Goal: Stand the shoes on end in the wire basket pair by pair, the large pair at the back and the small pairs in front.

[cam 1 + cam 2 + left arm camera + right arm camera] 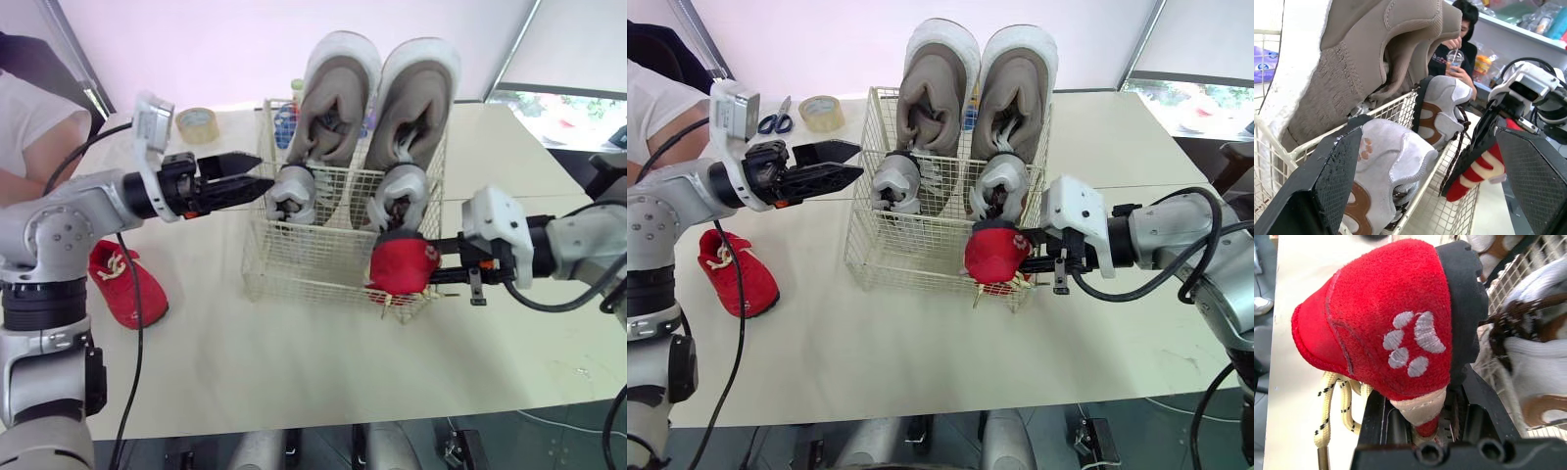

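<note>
One red shoe (pixel 994 250), clamped in right end effector (pixel 1024 257), hides 4 o'clock corner of basket (pixel 892 259); left end effector (pixel 860 160) gapes wide at 10 o'clock; cream counter (pixel 921 352).

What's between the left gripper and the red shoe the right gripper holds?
The basket's front, with the small grey pair standing in it; the left wrist view looks across them to the red shoe.

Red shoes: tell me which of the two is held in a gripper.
The red shoe at the front right corner of the wire basket, clamped in the right gripper. The other red shoe lies loose on the table, left of the basket.
</note>
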You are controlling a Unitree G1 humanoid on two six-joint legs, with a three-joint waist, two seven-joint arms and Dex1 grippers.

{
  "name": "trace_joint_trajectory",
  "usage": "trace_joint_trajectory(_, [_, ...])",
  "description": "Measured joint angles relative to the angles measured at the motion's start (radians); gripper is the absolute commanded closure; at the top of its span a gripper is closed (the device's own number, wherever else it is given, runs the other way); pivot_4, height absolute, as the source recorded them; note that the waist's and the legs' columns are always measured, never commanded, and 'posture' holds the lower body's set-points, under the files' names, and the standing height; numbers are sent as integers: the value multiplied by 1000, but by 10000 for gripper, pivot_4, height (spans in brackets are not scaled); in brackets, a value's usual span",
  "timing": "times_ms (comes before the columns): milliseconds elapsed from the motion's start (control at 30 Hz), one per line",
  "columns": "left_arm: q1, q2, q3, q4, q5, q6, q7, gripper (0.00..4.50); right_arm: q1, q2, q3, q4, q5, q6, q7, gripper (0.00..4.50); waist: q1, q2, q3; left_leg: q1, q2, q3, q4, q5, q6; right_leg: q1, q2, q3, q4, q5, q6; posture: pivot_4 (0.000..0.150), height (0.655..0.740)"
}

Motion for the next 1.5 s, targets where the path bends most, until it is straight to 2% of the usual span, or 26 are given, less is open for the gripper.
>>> trace_joint_trajectory(167, [1,-18,1,-5,0,0,2,0,0,30,-8,-16,34,42,-30,406,-3,0,0,0,0,0,0,0,0,0,0,0,2,0,0,1500,7400])
trace_joint_trajectory(300, [1,-24,2,-6,0,0,4,0,12,51,-11,-31,35,49,-46,406,-2,0,0,0,0,0,1,0,0,0,0,0,3,0,0,1500,7400])
trace_joint_trajectory(433, [3,-25,3,-6,0,0,5,0,49,-1,-16,-41,-15,23,-33,406,-2,0,0,1,0,0,1,0,0,0,0,0,3,0,0,1500,7400])
trace_joint_trajectory(633, [18,-15,24,-22,0,0,10,0,92,-98,-183,-42,-17,20,3,406,-3,0,0,1,0,0,1,0,0,0,0,0,4,0,0,1500,7400])
trace_joint_trajectory(767, [30,-13,29,-38,0,0,17,0,90,-99,-244,-53,38,57,-2,406,-3,0,0,1,1,0,1,0,0,0,0,0,4,0,0,1500,7400])
trace_joint_trajectory(1000, [35,12,31,-44,0,1,23,0,8,-86,-262,-59,150,107,-43,406,-3,0,0,1,1,0,1,0,0,0,0,0,4,0,0,1500,7400])
trace_joint_trajectory(1267, [129,163,151,-46,5,20,76,0,-168,35,-279,-11,393,172,-137,406,-11,0,0,1,1,0,-1,0,0,-2,0,1,5,0,-1,1500,7400])
trace_joint_trajectory(1400, [235,247,204,-35,32,16,65,0,-205,59,-238,21,393,163,-131,406,-7,0,0,1,1,0,-1,0,-1,-2,-1,1,5,0,-1,1500,7400])
trace_joint_trajectory(1500, [303,281,257,11,68,9,68,0,-218,61,-159,60,285,89,-93,406,-5,0,0,1,1,0,-1,0,-1,-2,-1,1,5,0,-1,1500,7400])
